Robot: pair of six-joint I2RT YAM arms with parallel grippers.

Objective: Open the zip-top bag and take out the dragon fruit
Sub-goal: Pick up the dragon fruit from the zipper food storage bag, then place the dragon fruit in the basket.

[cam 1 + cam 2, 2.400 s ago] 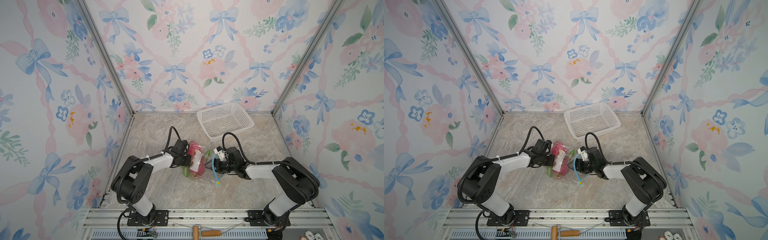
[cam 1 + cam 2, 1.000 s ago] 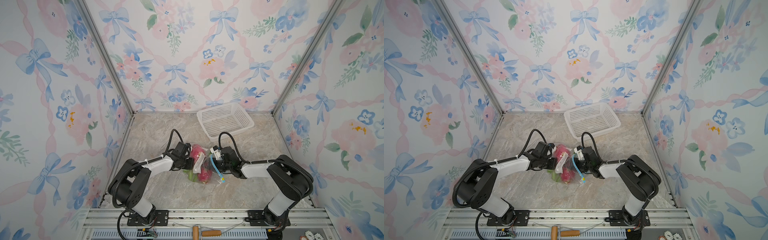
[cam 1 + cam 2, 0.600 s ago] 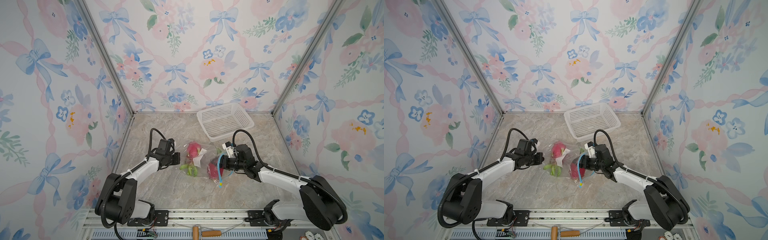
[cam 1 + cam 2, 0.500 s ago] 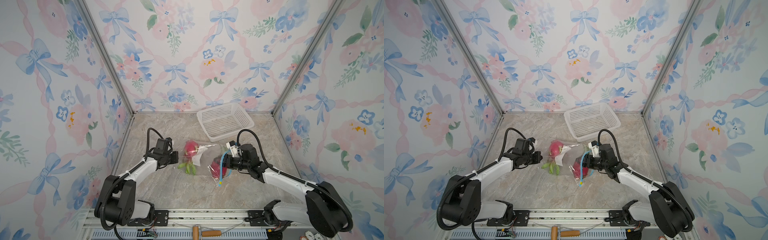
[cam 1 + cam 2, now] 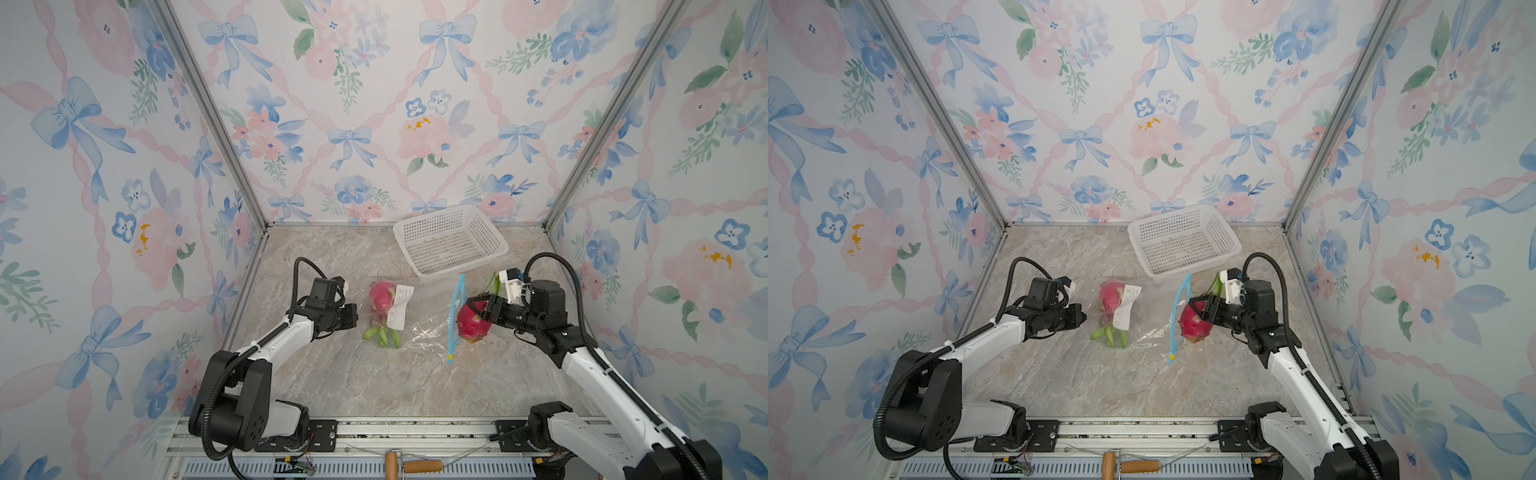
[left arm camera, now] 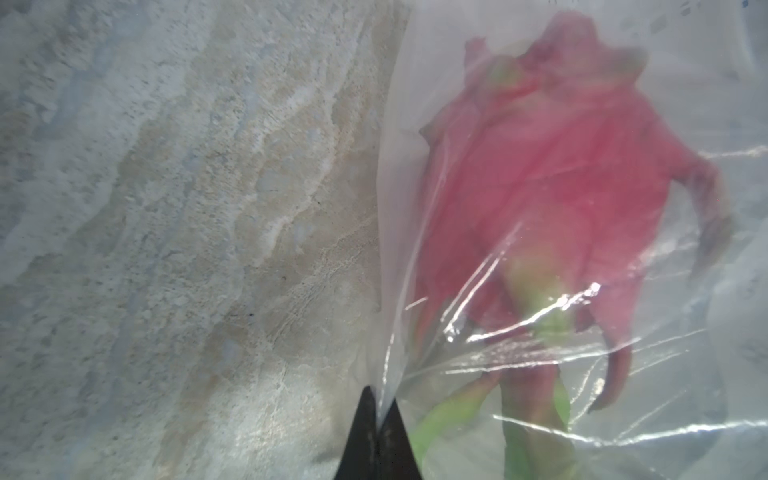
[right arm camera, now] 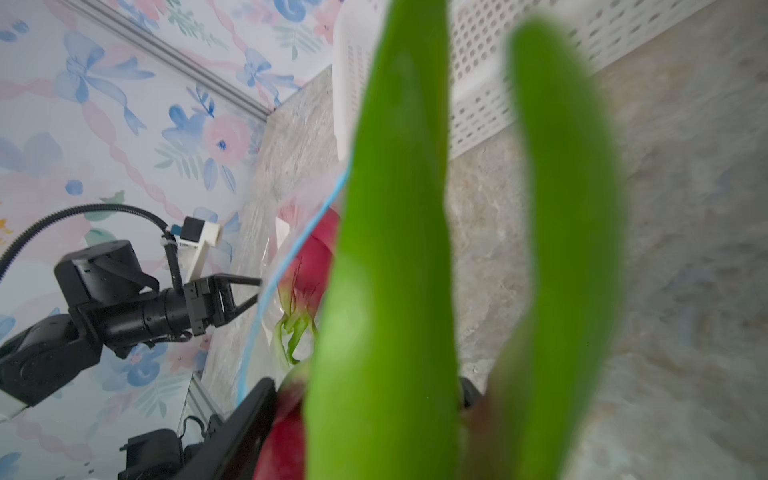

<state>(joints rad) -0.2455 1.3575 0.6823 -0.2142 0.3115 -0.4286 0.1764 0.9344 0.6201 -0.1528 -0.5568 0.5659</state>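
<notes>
Left gripper (image 5: 354,316) pinched shut on zip-top bag (image 5: 426,322) edge, frame centre-left. Right gripper (image 5: 478,309) clamps dragon fruit (image 5: 468,328) right of centre, outside bag, just beside blue zip strip (image 5: 459,291). Second fruit (image 5: 380,291) inside bag, near left gripper.

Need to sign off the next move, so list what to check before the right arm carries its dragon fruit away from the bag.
1. Right end effector grips the dragon fruit: ok, its jaws stand around the fruit.
2. Fruit clear of the zip-top bag: cannot tell, it sits right at the open blue zip strip.
3. Left end effector anchors the bag: ok, it is shut on the plastic at the far end, as the left wrist view shows.
4. Bag emptied: not ok, a second dragon fruit lies inside beside the white label.
</notes>
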